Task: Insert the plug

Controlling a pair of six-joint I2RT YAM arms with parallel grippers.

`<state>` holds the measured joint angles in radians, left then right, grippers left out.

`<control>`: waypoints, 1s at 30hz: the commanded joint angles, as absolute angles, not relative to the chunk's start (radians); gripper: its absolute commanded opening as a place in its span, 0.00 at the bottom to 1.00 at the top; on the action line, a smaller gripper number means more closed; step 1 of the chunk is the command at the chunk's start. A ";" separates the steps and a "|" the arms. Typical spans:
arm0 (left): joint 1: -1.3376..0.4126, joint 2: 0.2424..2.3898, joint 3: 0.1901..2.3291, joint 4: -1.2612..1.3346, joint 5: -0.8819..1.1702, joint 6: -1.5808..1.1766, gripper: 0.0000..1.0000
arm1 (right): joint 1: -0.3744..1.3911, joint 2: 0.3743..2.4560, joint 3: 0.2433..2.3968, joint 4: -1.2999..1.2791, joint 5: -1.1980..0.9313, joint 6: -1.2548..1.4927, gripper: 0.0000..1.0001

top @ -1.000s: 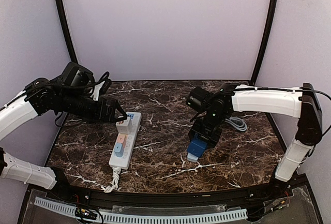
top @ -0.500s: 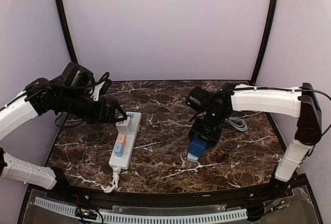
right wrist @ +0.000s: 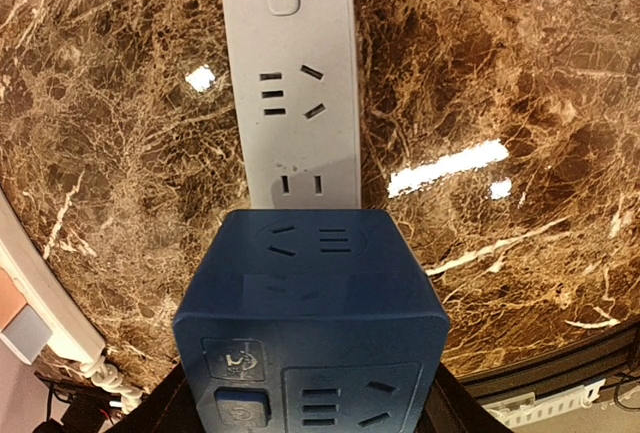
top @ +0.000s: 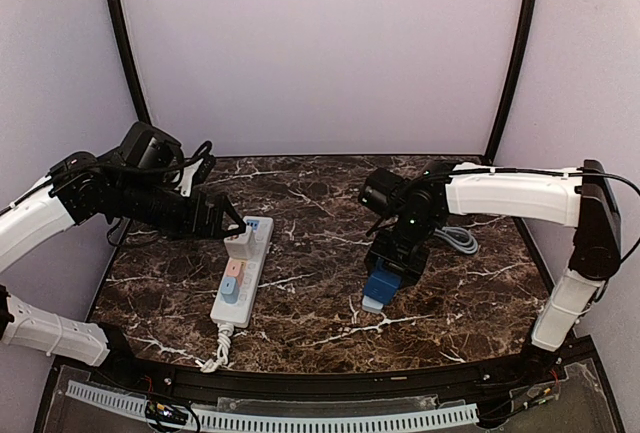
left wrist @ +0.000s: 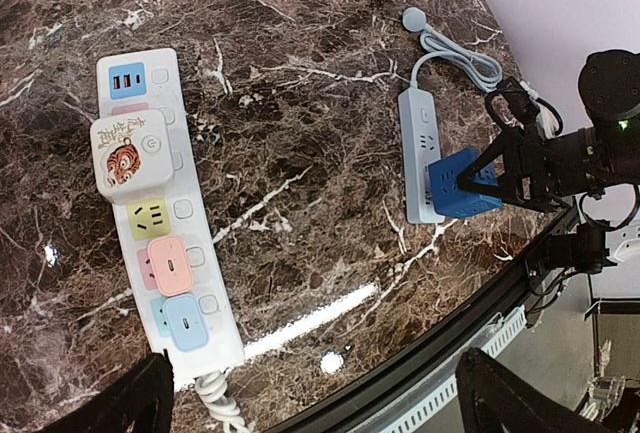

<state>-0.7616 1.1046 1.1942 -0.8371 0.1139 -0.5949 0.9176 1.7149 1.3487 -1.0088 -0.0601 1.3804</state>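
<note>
— Top camera?
— High behind the near edge of the worktop [top: 320, 215], facing its far edge, taking in everything.
— Wrists?
— Left looks down from well above. Right hangs close over the blue cube [right wrist: 310, 298] and white strip [right wrist: 290, 83], shared by all.

Even brightness, glare patches on tabletop [right wrist: 520, 73]

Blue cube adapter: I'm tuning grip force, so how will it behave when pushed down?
The blue cube adapter looks like rigid plastic, so it probably won't flex in the right gripper. Its glossy faces may slip. The slim grey strip beneath looks unfixed and might shift.
</note>
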 commanded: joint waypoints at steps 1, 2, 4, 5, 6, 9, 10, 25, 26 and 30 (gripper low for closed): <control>-0.758 1.090 1.178 -0.844 0.119 -0.587 0.99 | 0.930 1.735 1.377 -1.020 -0.048 1.361 0.00; -0.757 1.091 1.178 -0.843 0.120 -0.587 0.99 | 0.929 1.742 1.375 -1.015 -0.051 1.358 0.00; -0.757 1.093 1.177 -0.842 0.123 -0.587 0.99 | 0.930 1.754 1.377 -1.011 -0.054 1.355 0.00; -0.757 1.093 1.177 -0.842 0.123 -0.586 0.99 | 0.930 1.758 1.379 -1.010 -0.052 1.353 0.00; -0.758 1.094 1.178 -0.843 0.124 -0.585 0.99 | 0.930 1.764 1.382 -1.012 -0.052 1.350 0.00; -0.756 1.090 1.177 -0.845 0.120 -0.583 0.99 | 0.930 1.778 1.388 -1.016 -0.049 1.346 0.00; -0.755 1.090 1.177 -0.845 0.119 -0.583 0.99 | 0.930 1.781 1.389 -1.017 -0.050 1.345 0.00; -0.751 1.093 1.178 -0.840 0.118 -0.577 0.99 | 0.957 1.875 1.485 -1.079 -0.025 1.294 0.00; -0.750 1.092 1.178 -0.840 0.117 -0.577 0.99 | 0.958 1.885 1.499 -1.090 -0.023 1.289 0.00; -0.750 1.085 1.177 -0.841 0.113 -0.578 0.99 | 0.965 1.918 1.543 -1.123 -0.010 1.274 0.00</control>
<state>-0.7551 1.1046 1.1942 -0.8368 0.1154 -0.5873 0.9440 1.8538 1.5166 -1.1500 -0.0334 1.3132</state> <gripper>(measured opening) 0.987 0.600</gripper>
